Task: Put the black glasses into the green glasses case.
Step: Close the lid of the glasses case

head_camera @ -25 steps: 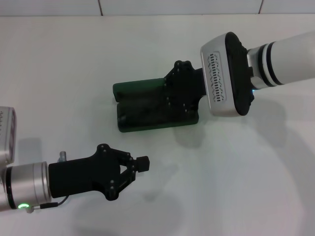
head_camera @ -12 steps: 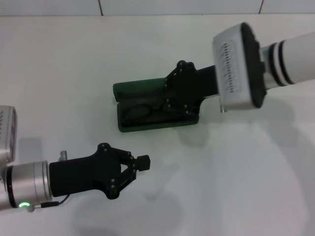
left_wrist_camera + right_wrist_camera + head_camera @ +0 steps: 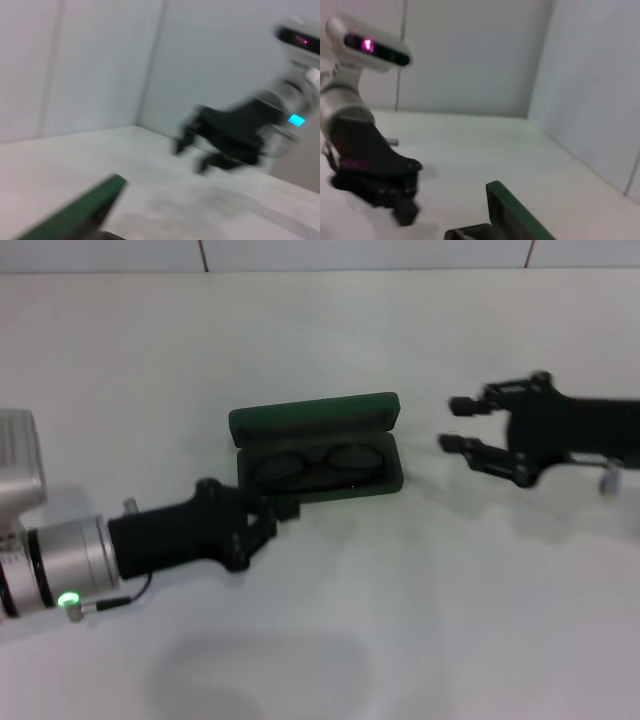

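**Glasses lying in open case**

Black glasses (image 3: 318, 462) lie inside green glasses case (image 3: 316, 448), lid up. Right gripper (image 3: 462, 424) well aside, fingers spread, empty. Left gripper (image 3: 283, 512) at case's near-left corner; fingers probably together. Frame looks thin, fragile; handle at bridge.

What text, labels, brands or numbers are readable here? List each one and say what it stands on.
None can be read.
The green glasses case stands open with the black glasses inside; no lettering shows on its lid.
Left end effector, at the case's near edge: no markings legible.
Right end effector, open beside the case: no markings legible.
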